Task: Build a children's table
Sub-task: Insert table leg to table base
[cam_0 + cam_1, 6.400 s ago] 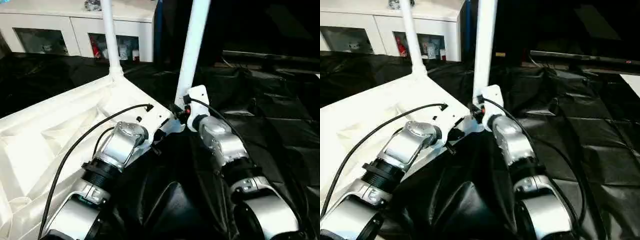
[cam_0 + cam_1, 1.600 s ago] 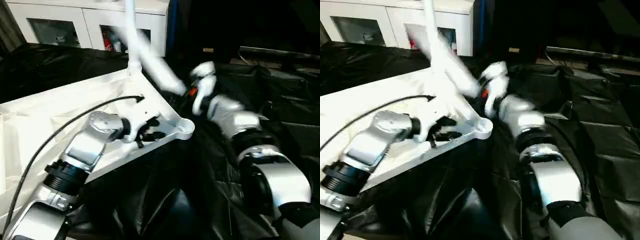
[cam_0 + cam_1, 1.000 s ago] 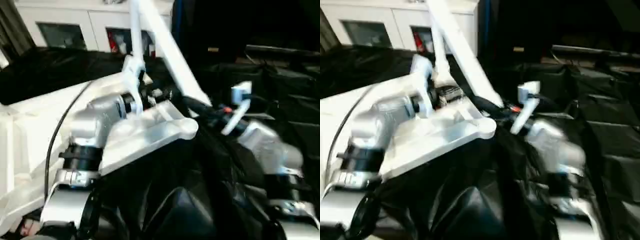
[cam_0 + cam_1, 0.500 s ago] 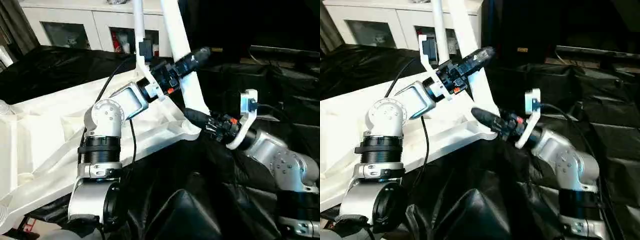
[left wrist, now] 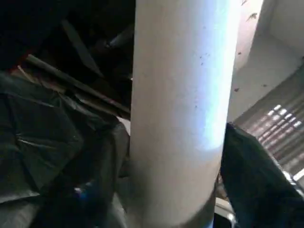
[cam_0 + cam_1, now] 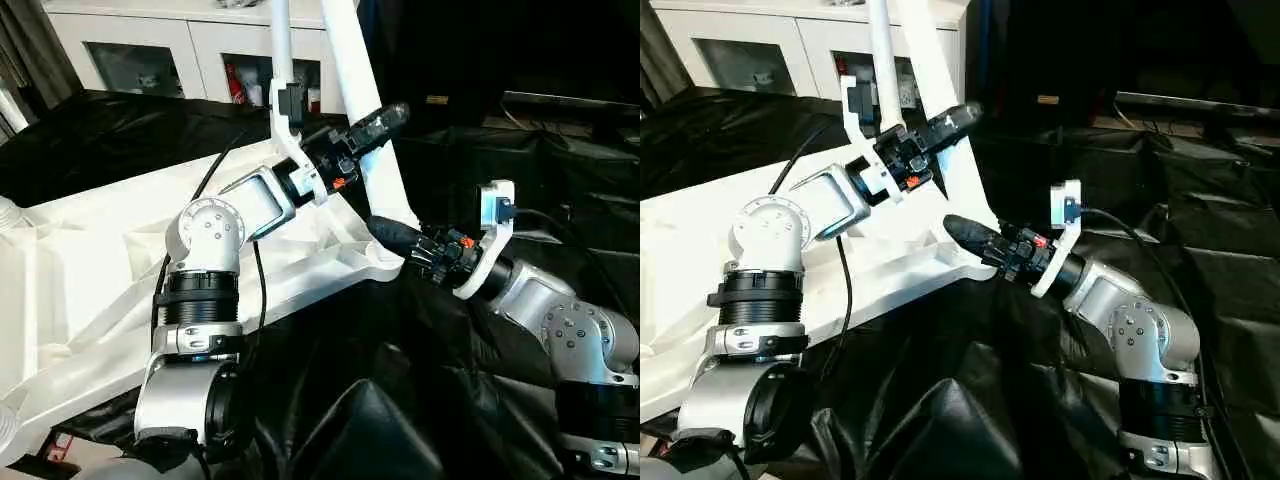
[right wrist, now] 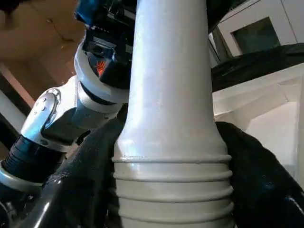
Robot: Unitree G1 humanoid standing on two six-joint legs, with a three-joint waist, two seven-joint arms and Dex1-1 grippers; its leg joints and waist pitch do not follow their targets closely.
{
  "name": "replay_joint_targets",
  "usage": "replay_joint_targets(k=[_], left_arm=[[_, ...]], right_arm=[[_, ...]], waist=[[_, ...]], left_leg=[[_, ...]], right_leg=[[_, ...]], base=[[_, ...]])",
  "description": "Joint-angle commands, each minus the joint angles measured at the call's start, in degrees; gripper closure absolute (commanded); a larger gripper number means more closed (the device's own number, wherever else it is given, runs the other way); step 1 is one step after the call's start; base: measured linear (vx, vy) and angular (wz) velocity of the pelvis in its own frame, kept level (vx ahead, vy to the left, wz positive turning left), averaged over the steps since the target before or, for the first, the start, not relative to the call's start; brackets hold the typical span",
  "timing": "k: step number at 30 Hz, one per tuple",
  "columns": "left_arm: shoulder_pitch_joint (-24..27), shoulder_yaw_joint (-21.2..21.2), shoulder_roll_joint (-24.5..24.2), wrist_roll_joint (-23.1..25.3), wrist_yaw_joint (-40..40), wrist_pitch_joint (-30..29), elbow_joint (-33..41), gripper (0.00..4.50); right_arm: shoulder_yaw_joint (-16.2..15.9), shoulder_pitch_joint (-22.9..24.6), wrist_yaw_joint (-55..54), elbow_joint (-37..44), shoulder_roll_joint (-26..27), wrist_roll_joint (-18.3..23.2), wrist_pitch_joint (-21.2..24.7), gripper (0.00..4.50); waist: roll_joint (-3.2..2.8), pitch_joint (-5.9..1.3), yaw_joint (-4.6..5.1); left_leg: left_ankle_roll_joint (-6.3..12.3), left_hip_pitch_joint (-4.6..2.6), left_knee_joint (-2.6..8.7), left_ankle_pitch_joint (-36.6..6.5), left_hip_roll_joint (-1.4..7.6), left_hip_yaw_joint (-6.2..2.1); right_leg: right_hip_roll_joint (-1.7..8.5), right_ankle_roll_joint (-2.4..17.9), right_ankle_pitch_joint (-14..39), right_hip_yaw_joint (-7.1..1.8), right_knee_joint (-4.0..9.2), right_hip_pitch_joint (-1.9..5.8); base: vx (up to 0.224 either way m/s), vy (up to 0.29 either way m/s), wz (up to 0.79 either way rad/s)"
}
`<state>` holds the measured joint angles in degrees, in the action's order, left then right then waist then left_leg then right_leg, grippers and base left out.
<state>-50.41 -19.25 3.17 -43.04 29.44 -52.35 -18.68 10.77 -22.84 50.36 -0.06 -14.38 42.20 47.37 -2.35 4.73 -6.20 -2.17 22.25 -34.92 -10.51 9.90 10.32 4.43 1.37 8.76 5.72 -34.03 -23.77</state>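
Table top [image 6: 90,270] lies underside-up; both end effectors clamp one leg [image 6: 362,110] (left end effector [image 6: 372,122] higher, right end effector [image 6: 392,232] at its base).

Both legs [image 6: 360,90] are running off the top edge; right fingers [image 6: 395,232] are hiding the leg's socket joint.

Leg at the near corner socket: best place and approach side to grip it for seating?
Grip the near leg on its smooth tapered shaft, above the ribbed collar. Come in sideways, across its axis, from the open black-sheet side; the tabletop blocks the other. The right gripper, low, is already placed that way.
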Motion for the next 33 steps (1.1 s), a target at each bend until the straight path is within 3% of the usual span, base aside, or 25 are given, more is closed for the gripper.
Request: replay_joint_targets(k=[1, 8, 9, 12, 18, 20, 21, 23, 25, 26, 31, 33], left_arm=[[-0.8, 0.5, -0.5, 0.0, -1.2, 0.9, 0.4, 1.63], [-0.8, 1.6, -0.5, 1.2, -2.2, 1.7, 1.5, 2.15], [-0.8, 2.1, -0.6, 1.7, -2.4, 2.0, 1.8, 2.22], [-0.7, 3.2, -0.8, 2.3, -2.6, 2.0, 2.4, 2.43], [-1.0, 5.8, -1.7, 4.4, -4.8, 1.5, 2.8, 2.55], [-1.4, 6.4, -1.9, 5.0, -5.6, 1.1, 3.1, 2.56], [-1.6, 6.5, -1.9, 5.1, -6.0, 0.8, 3.3, 2.57], [-1.8, 6.4, -1.9, 4.9, -6.1, 0.5, 3.5, 2.57], [-1.8, 6.5, -2.0, 4.8, -6.0, 0.5, 3.7, 2.57], [-1.8, 6.6, -2.0, 4.8, -6.1, 0.6, 3.8, 2.57], [-1.4, 7.4, -2.4, 4.4, -5.6, 0.5, 4.6, 2.57], [-1.4, 7.5, -2.5, 4.3, -5.3, 0.4, 4.7, 2.57]], right_arm=[[-0.2, -1.2, -0.6, 2.0, -0.6, 1.1, 0.0, 1.74], [-0.7, -1.4, -1.2, 2.6, -0.8, 0.3, -1.1, 1.74], [-0.8, -1.4, -1.2, 2.7, -0.8, 0.2, -1.3, 1.74], [-0.6, -1.5, -2.1, 2.8, -0.7, 0.4, -0.9, 1.04], [0.0, -2.2, -2.7, 3.1, -1.2, 1.4, -0.6, 0.58], [3.8, -5.1, -7.5, 0.9, -0.3, 3.1, 0.3, 0.47], [6.5, -7.5, -10.8, -1.1, 0.2, 4.9, 2.1, 0.45], [8.1, -9.3, -12.7, -2.6, 0.0, 6.0, 3.4, 0.45], [8.2, -9.6, -12.9, -2.8, -0.2, 5.9, 3.4, 0.45], [7.7, -9.8, -12.6, -2.7, -0.9, 5.5, 3.7, 0.45], [1.6, -9.9, -9.7, -1.0, -6.2, 0.9, 6.0, 0.45], [1.1, -9.9, -9.6, -0.9, -6.5, 0.8, 6.2, 0.45]], waist=[[0.60, -5.39, -0.30], [0.62, -5.58, -0.57], [0.40, -5.62, -0.58], [0.53, -5.64, -0.54], [0.59, -5.68, -0.53], [0.55, -5.68, -0.40], [0.97, -5.75, -0.20], [0.76, -5.63, -0.28], [0.67, -5.50, -0.42], [0.91, -5.59, -0.41], [1.01, -5.86, -0.71], [1.05, -5.84, -0.72]], left_leg=[[4.47, -0.77, 3.49, -5.4, 2.81, -1.37], [4.34, -0.75, 3.41, -5.0, 2.83, -1.35], [4.32, -0.79, 3.37, -4.9, 2.85, -1.38], [4.48, -0.79, 3.34, -4.8, 2.85, -1.33], [4.43, -0.76, 3.28, -4.6, 2.76, -1.30], [4.32, -0.74, 3.31, -4.4, 2.77, -1.39], [4.22, -0.75, 3.32, -4.0, 2.68, -1.32], [3.83, -1.14, 3.21, -4.7, 2.53, -1.04], [3.46, -1.09, 3.36, -5.6, 2.54, -1.06], [3.50, -1.06, 3.38, -5.3, 2.59, -1.08], [4.20, -0.78, 3.13, -3.0, 2.59, -1.08], [4.41, -0.63, 3.05, -2.8, 2.48, -1.03]], right_leg=[[4.42, 8.6, 17.3, -2.69, 4.71, 3.82], [4.45, 8.9, 16.1, -2.72, 4.51, 3.91], [4.46, 9.0, 15.9, -2.71, 4.45, 3.88], [4.41, 9.1, 15.5, -2.74, 4.43, 3.90], [4.28, 8.5, 16.1, -2.72, 4.44, 3.91], [4.32, 8.3, 16.4, -2.69, 4.42, 3.89], [4.27, 8.4, 16.6, -2.67, 4.30, 3.88], [4.15, 8.6, 18.1, -2.66, 4.67, 3.53], [4.16, 7.6, 19.5, -2.63, 4.86, 3.70], [4.14, 7.5, 19.0, -2.62, 4.78, 3.74], [4.22, 8.5, 14.6, -2.79, 4.09, 4.00], [4.28, 8.5, 14.8, -2.80, 4.13, 4.05]], base=[[0.000, 0.000, 0.00], [0.000, 0.000, 0.00], [0.000, 0.000, 0.00], [0.000, 0.000, 0.00], [0.000, 0.000, 0.00], [0.000, 0.000, 0.00], [0.000, 0.000, 0.00], [0.000, 0.000, 0.00], [0.000, 0.000, 0.00], [0.000, 0.000, 0.00], [0.000, 0.000, 0.00], [0.000, 0.000, 0.00]])
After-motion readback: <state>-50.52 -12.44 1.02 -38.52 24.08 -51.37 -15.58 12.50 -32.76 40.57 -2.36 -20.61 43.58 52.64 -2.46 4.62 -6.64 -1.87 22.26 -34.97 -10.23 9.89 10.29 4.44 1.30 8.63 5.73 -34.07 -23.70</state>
